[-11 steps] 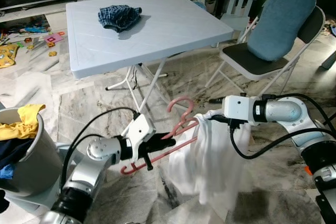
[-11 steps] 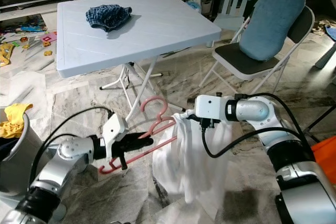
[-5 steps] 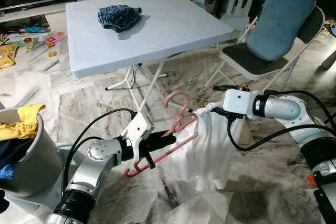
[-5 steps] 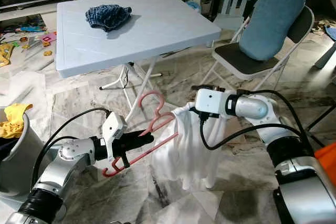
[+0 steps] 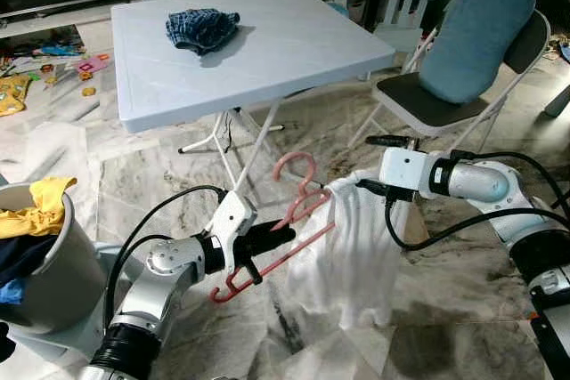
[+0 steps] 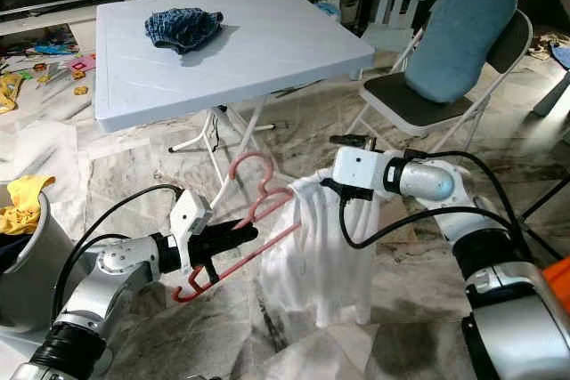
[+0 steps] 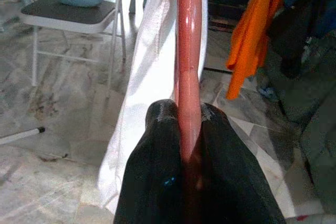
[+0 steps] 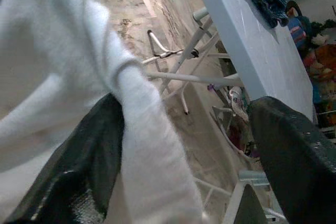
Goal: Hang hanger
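Marble floor point(image 5: 160, 184), white table point(image 5: 267, 51), folding chair point(image 5: 445, 104)

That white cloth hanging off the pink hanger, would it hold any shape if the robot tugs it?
Probably not. The white cloth droops in soft folds from the pink hanger, so it looks floppy and light. It bunches over a finger of the right gripper, so it may slide off.

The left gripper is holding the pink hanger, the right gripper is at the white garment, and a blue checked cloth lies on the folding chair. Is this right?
Not quite: the head views show the blue checked cloth lying on the white table, not the folding chair. The left gripper does hold the pink hanger, and the right gripper is at the white garment.
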Controlling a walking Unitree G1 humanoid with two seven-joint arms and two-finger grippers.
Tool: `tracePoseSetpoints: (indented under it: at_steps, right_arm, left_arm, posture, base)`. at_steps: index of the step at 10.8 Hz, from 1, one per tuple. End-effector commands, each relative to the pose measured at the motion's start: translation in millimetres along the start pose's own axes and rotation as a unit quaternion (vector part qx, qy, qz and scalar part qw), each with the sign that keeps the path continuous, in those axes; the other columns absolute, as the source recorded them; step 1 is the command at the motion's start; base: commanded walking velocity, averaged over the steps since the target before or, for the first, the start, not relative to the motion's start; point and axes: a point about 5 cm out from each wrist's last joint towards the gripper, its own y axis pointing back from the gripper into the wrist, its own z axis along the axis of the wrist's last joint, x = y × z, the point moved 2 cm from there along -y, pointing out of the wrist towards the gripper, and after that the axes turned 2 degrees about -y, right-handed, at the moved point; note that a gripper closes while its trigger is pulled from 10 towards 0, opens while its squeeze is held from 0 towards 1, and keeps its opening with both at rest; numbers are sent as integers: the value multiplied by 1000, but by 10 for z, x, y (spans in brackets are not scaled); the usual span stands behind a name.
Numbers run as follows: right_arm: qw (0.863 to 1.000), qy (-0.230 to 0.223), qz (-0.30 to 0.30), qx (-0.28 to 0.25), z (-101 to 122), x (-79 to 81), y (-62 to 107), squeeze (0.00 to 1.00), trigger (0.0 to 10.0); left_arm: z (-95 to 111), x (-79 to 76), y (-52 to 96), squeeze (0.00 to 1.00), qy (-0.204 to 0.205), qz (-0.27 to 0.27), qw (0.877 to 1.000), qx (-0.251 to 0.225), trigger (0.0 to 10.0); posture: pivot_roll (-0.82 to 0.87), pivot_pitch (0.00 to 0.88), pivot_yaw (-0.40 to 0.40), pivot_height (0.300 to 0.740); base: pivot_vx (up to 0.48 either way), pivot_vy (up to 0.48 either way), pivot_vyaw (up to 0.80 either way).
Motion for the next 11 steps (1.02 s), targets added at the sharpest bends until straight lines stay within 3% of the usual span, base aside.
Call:
tracePoseSetpoints:
  at_steps: [1,2,4,5,6,7,8,9,11]
  right_arm:
    - [1000,3,-7,4,17,-104,25,1000,10000]
    - [1000,-14,-18,13,-17,-139,37,875,10000]
    - [998,-36,-41,19,-46,-194,48,890,10000]
    - [997,-46,-49,24,-68,-211,56,839,10000]
    - [997,-57,-51,24,-78,-214,60,565,10000]
    - [995,-91,-45,20,-93,-198,62,0,10000]
    - [991,-132,-29,13,-108,-141,60,0,10000]
    - [989,-144,-24,12,-112,-121,59,0,10000]
    - [963,-268,5,-3,-145,142,-7,0,10000]
  left_arm:
    - [119,92,14,0,-12,25,999,-24,0]
    - [126,131,14,0,-9,41,999,-27,0]
    - [129,148,10,0,-7,50,998,-30,0]
    - [133,158,3,0,-6,56,998,-33,0]
    - [135,164,1,0,-5,59,998,-34,0]
    - [142,185,0,0,-4,68,997,-36,0]
    - [154,219,-2,0,-4,82,996,-39,0]
    - [158,229,-3,0,-4,86,996,-40,0]
    - [213,253,-44,0,10,101,993,-58,0]
  posture:
    - [-186,0,3,740]
    - [-188,0,2,740]
    - [-188,0,0,740]
    - [-187,0,-2,740]
    - [-187,0,-3,740]
    - [-187,0,-5,740]
    - [-185,0,-9,740]
    - [-185,0,-9,740]
    - [-183,0,-10,740]
  base:
    - [0,0,0]
    - [0,0,0]
    - [0,0,0]
    - [0,0,0]
    - [0,0,0]
    - [0,0,0]
    - [0,0,0]
    - [0,0,0]
    - [0,0,0]
